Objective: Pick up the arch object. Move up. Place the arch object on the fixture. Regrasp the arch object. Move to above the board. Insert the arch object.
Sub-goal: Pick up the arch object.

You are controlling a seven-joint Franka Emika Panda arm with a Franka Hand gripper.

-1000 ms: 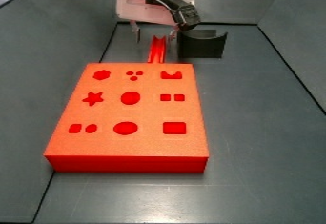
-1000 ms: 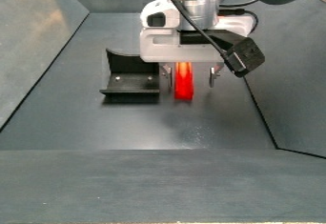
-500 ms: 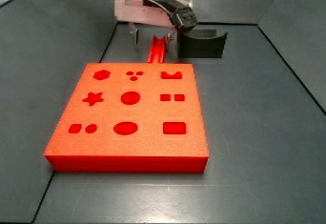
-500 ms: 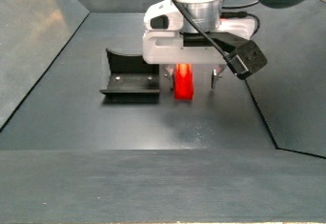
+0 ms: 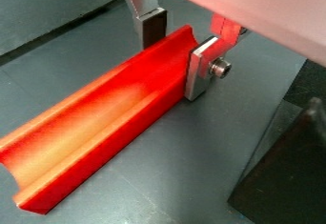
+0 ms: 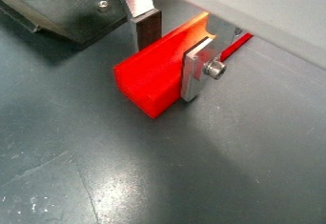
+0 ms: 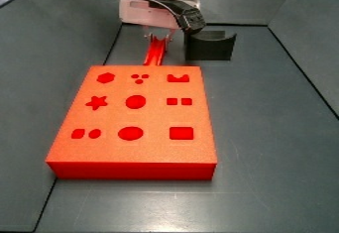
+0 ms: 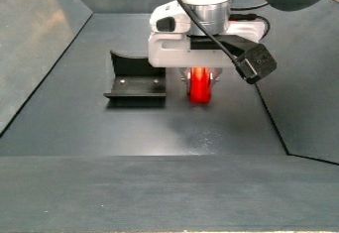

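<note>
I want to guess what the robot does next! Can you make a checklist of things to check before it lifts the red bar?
1. Hand around the arch object, a finger on each side: ok.
2. Fingers pressing tight on the bar: ok.
3. Bar off the floor yet: no.
4. Fixture standing empty beside the bar, ready for it: ok.
5. Board lying flat with its cut-outs open: ok.
6. Space above the hand free for going up: cannot tell, out of the pictures.

Robot lab test cell: dark grey walled enclosure (image 8: 54, 88), fixture (image 7: 209, 45), gripper (image 8: 196, 76) over floor.
</note>
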